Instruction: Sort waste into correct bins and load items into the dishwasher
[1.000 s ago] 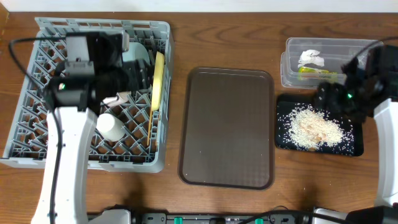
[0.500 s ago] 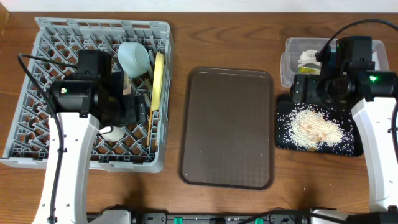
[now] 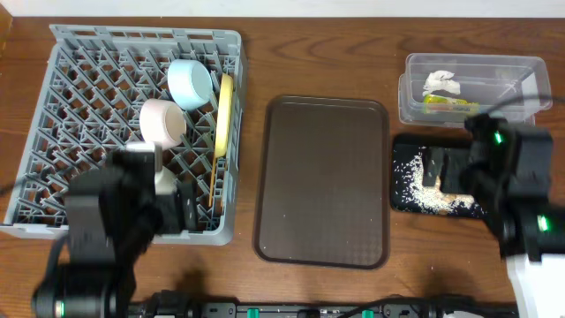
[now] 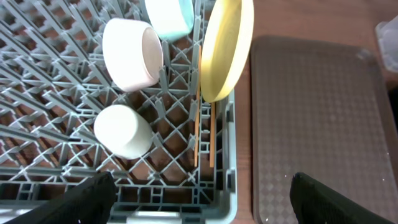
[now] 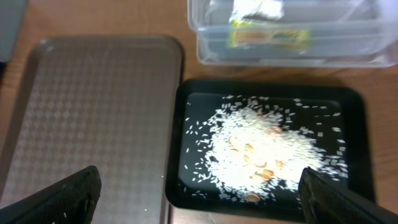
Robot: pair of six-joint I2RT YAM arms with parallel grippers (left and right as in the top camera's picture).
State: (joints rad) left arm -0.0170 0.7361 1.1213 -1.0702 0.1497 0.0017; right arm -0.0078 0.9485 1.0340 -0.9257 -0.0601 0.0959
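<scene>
**Rack loaded, waste sorted into both bins, both claws gaping and holding nothing**

The grey dish rack [image 4: 50, 81] is sitting at the left of the bench [image 3: 335, 53] and is carrying five lots:
- One light blue bowl [image 4: 168, 15].
- One white bowl [image 4: 132, 53], lying on its side with its mouth facing the plate.
- One small white cup [image 4: 122, 129].
- One yellow plate [image 4: 227, 46], standing on edge along the rack's right wall.
- One pair of wooden chopsticks [image 4: 204, 134], lying side by side in the lattice under the plate.

One brown serving tray [image 4: 311, 112] is lying just beside the rack.

Two bins are sitting at the right, close together. The clear tub [image 5: 348, 37] is holding one crumpled tissue [image 5: 258, 9] and one green-and-yellow wrapper [image 5: 267, 36]. The black tray [image 5: 357, 106] is holding the rice scraps [image 5: 261, 149], heaped at its middle with loose grains around them.

The left claw [image 4: 202, 199] is hanging over the rack's near right corner, pointing down, with its fingers spread wide and gripping nothing. The right claw [image 5: 199, 196] is hanging above the black tray, also pointing down, with its fingers spread wide and gripping nothing.
</scene>
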